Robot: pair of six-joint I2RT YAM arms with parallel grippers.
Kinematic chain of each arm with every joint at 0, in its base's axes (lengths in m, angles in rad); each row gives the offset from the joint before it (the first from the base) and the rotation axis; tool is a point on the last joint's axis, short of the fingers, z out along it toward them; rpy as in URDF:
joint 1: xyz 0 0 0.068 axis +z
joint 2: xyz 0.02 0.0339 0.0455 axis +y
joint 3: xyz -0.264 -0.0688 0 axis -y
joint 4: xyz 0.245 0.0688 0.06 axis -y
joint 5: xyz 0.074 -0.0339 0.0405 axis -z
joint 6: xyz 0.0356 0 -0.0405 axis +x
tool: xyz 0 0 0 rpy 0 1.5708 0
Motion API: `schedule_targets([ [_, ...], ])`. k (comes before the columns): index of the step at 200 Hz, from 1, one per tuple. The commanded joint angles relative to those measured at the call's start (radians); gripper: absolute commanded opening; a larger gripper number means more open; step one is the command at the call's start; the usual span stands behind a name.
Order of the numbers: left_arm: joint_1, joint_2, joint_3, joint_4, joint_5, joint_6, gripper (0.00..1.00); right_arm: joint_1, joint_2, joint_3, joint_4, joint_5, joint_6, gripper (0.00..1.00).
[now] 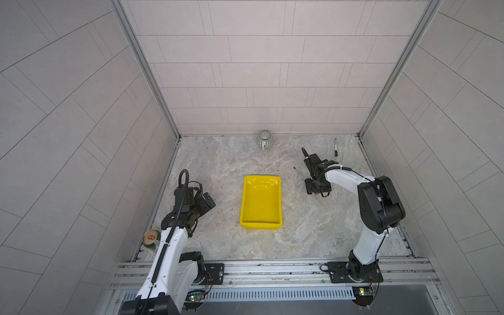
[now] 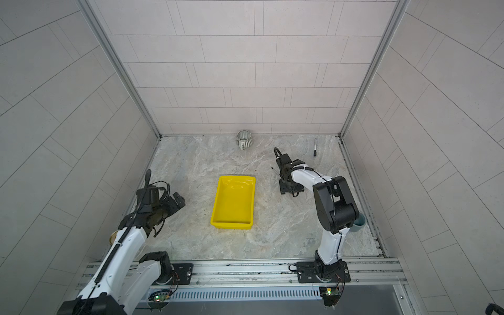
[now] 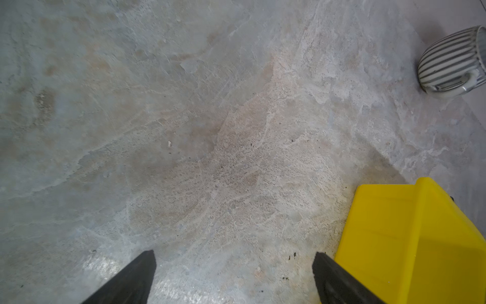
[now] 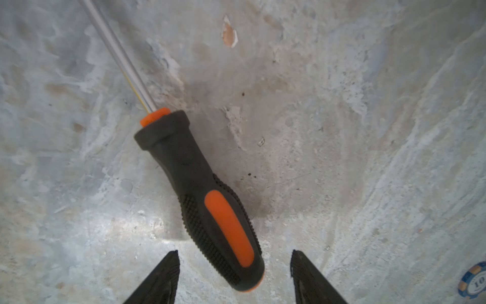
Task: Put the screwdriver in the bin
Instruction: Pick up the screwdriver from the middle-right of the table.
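Note:
The screwdriver (image 4: 200, 189), black handle with orange inlay and a thin metal shaft, lies flat on the stone floor to the right of the bin. In both top views only its shaft (image 1: 299, 173) (image 2: 275, 172) shows beyond the right arm. My right gripper (image 4: 234, 254) (image 1: 316, 188) is low over the handle's butt end, open, with a gap between each fingertip and the handle. The yellow bin (image 1: 260, 225) (image 2: 231, 225) (image 3: 394, 237) stands empty mid-floor. My left gripper (image 3: 234, 263) (image 1: 208, 200) is open over bare floor, left of the bin.
A ribbed grey cup (image 1: 264, 139) (image 3: 452, 63) lies at the back wall. A black marker (image 1: 335, 147) lies at the back right. A tin can (image 1: 150, 237) stands by the left arm. A poker chip (image 4: 476, 280) lies near the right gripper.

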Motion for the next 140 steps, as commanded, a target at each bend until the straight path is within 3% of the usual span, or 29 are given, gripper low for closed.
schedule_targets([
  [1, 0.040, -0.030, -0.036, -0.003, -0.015, -0.133, 1.00, -0.002, 0.011, 0.007, 0.005, 0.003, 0.001, 0.67],
  [15, 0.055, -0.020, -0.080, 0.174, 0.164, -0.138, 1.00, -0.002, 0.018, 0.011, 0.005, 0.004, 0.002, 0.64],
  [26, 0.053, -0.016, -0.072, 0.195, 0.174, -0.132, 1.00, -0.002, 0.018, 0.008, 0.011, 0.004, 0.002, 0.63],
  [57, -0.018, -0.073, -0.029, 0.016, -0.094, -0.100, 1.00, -0.005, 0.035, 0.007, 0.035, -0.005, 0.006, 0.63],
  [91, -0.222, -0.109, -0.010, -0.085, -0.389, -0.110, 1.00, -0.014, 0.068, 0.015, 0.068, -0.052, 0.005, 0.63],
  [110, -0.315, -0.088, -0.007, -0.081, -0.466, -0.087, 1.00, -0.024, 0.073, 0.003, 0.086, -0.076, 0.008, 0.59],
  [140, -0.318, -0.044, -0.009, -0.066, -0.469, -0.095, 1.00, -0.024, 0.066, -0.022, 0.101, -0.069, 0.017, 0.42],
])
